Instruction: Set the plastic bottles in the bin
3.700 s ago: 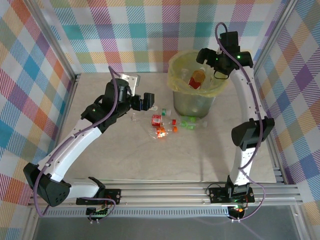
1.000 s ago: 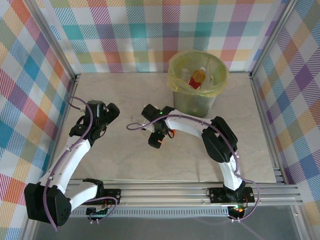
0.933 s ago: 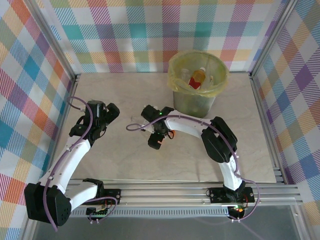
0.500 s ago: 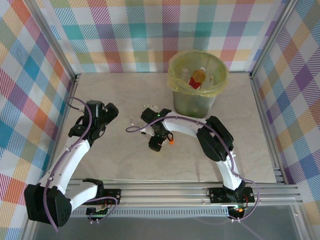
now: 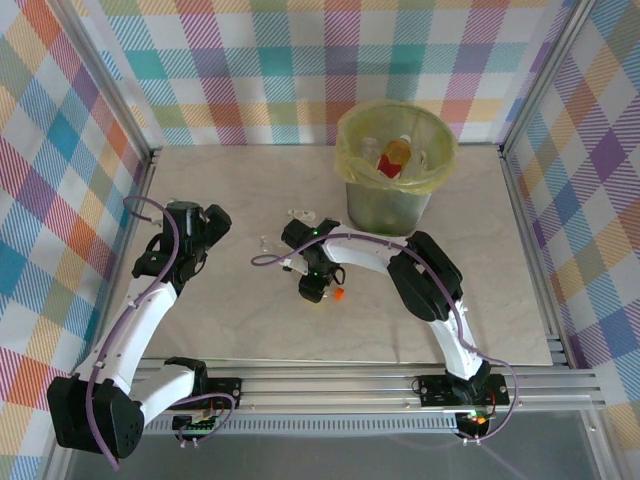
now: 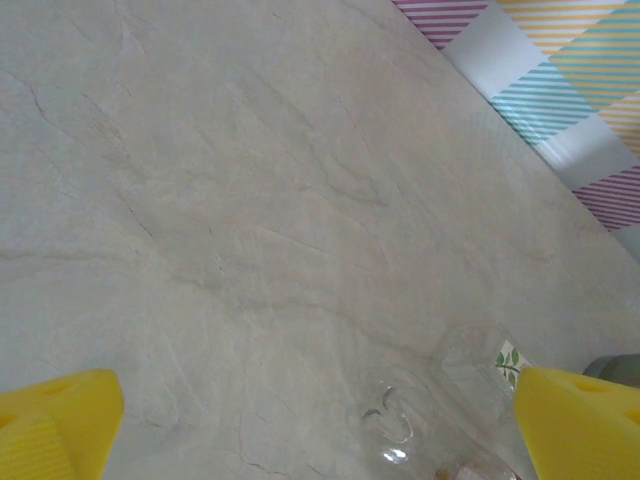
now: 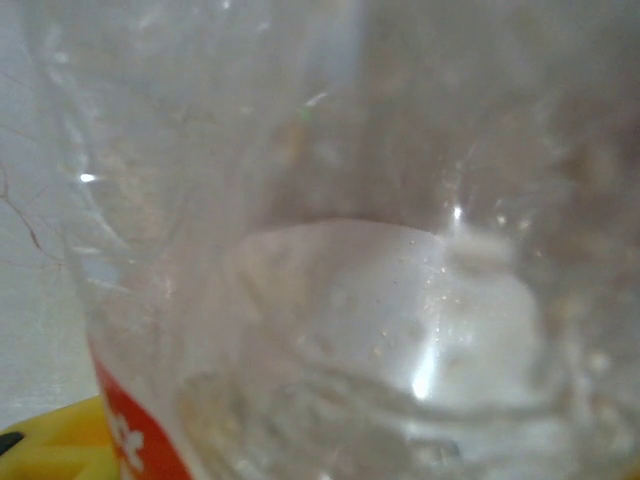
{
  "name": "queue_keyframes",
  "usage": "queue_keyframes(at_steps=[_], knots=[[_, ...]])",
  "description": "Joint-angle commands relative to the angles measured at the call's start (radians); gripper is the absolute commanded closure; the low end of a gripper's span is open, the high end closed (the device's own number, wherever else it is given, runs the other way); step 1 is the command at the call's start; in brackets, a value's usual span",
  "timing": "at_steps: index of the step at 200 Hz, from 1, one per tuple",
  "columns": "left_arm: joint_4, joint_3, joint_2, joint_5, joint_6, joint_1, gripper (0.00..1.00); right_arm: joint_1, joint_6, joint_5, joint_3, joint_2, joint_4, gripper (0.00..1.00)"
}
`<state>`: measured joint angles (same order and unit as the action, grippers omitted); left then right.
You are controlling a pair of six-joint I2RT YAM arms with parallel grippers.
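The bin [image 5: 396, 203] stands at the back right, its yellow bag folded over the rim, and holds an orange bottle [image 5: 395, 156] and clear ones. My right gripper [image 5: 314, 287] is low over the table's middle, shut on a clear plastic bottle [image 7: 330, 250] with a red label; its orange cap [image 5: 339, 294] sticks out to the right. One yellow finger [image 7: 45, 445] shows at the lower left. Two clear bottles [image 5: 300, 215] [image 5: 265, 243] lie nearby. My left gripper [image 5: 212, 222] [image 6: 320, 425] is open and empty, above bare table left of the bottles.
Plaid walls and a metal frame enclose the marble tabletop [image 5: 250, 320]. The right arm's forearm [image 5: 370, 250] stretches across the table in front of the bin. A second clear bottle with a green leaf label [image 6: 490, 355] lies toward the right in the left wrist view.
The right arm came down from over the bin to the table's middle and closed on a bottle, then drew it slightly nearer. The left arm pulled back to the left.
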<state>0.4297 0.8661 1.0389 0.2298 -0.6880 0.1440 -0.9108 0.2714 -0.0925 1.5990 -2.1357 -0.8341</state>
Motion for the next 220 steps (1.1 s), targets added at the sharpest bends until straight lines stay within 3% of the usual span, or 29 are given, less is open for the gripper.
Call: queue_keyframes(at_steps=[1,39,105,166,220], knots=[[0.029,-0.016,-0.024,0.026,0.008,-0.015,0.0,-0.014,-0.018,0.032,-0.017,0.023,-0.01,0.44],[0.033,-0.015,-0.032,0.027,0.008,-0.017,0.0,-0.025,-0.047,0.046,-0.049,0.11,-0.01,0.53],[0.034,-0.006,-0.036,0.017,0.012,-0.018,0.0,-0.023,-0.146,0.004,-0.015,0.333,-0.094,0.58],[0.027,-0.005,-0.024,-0.009,0.013,-0.018,0.0,0.076,-0.224,-0.138,0.325,0.431,-0.24,0.56],[0.002,-0.015,-0.013,-0.057,0.009,-0.018,0.0,0.266,-0.299,-0.186,0.643,0.374,-0.254,0.57]])
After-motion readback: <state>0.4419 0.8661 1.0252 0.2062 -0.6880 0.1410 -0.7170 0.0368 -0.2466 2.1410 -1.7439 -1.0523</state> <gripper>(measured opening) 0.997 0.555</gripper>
